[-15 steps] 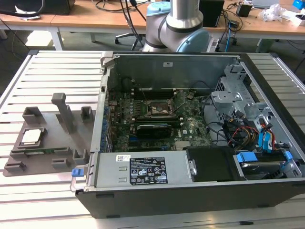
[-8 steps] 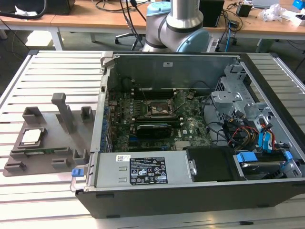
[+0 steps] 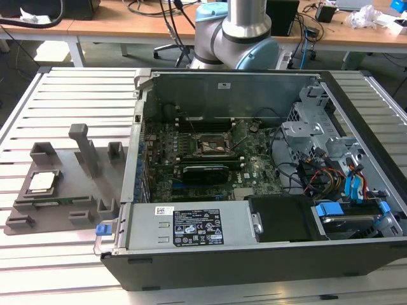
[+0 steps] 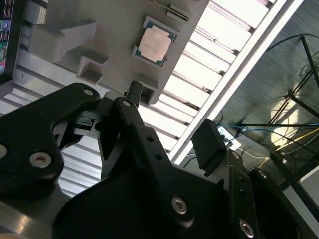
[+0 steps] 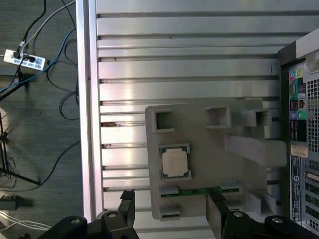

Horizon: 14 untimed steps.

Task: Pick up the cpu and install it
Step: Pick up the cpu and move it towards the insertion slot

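Note:
The cpu (image 3: 41, 182) is a small silver square chip lying flat in a recess of the grey holder tray (image 3: 63, 197), at the exterior view's left beside the open computer case. It also shows in both wrist views, cpu (image 5: 175, 163) and cpu (image 4: 154, 44), lying untouched. My gripper (image 5: 171, 204) hangs well above the tray, open, with its two black fingers (image 5: 127, 203) spread wide and nothing between them. In the second wrist view the gripper (image 4: 172, 117) is likewise open. The motherboard's black-framed socket (image 3: 213, 145) sits inside the case.
A green memory stick (image 5: 199, 191) lies in the tray beside the cpu. A tall grey post (image 3: 84, 147) rises from the tray. The case (image 3: 254, 254) holds drive cages and cables at the exterior view's right. The arm's base (image 3: 238, 35) stands behind the case on the slatted table (image 3: 76, 89).

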### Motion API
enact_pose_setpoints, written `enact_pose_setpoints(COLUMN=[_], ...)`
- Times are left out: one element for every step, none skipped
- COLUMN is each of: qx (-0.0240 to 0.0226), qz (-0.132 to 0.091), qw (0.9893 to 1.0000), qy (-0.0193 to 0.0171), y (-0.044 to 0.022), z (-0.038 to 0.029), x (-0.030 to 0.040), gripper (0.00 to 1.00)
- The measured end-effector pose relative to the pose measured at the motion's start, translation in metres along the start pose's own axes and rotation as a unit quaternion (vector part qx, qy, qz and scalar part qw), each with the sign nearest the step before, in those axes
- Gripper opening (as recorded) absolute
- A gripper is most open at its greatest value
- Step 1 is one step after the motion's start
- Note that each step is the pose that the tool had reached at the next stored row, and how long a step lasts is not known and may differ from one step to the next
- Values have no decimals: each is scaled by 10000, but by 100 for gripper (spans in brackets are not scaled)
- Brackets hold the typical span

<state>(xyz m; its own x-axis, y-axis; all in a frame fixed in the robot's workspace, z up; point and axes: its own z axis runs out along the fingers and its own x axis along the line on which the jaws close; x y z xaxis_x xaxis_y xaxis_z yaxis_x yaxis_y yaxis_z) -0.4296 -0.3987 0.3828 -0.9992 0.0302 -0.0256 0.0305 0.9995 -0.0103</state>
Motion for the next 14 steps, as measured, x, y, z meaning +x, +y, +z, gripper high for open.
enact_pose_setpoints(qx=[0,0,0,0,0,0,0,0,0,-1,0,0,0,0], qz=[0,0,0,0,0,0,0,0,0,0,0,0,0,0], qw=[10000,10000,10000,10000,10000,10000,10000,10000,10000,10000,10000,10000,10000,10000], qy=[0,0,0,0,0,-1,0,0,0,-1,-1,0,0,0], y=[0,0,0,0,1,1,1,1,1,1,1,1,1,1], z=[5,9,19,28,38,53,61,68,74,81,87,92,96,99], x=[0,-1,-1,-2,-2,-2,-3,-3,-3,-4,-4,-4,-4,-4], gripper=[68,68,68,68,68,68,68,68,68,68,68,68,68,68])
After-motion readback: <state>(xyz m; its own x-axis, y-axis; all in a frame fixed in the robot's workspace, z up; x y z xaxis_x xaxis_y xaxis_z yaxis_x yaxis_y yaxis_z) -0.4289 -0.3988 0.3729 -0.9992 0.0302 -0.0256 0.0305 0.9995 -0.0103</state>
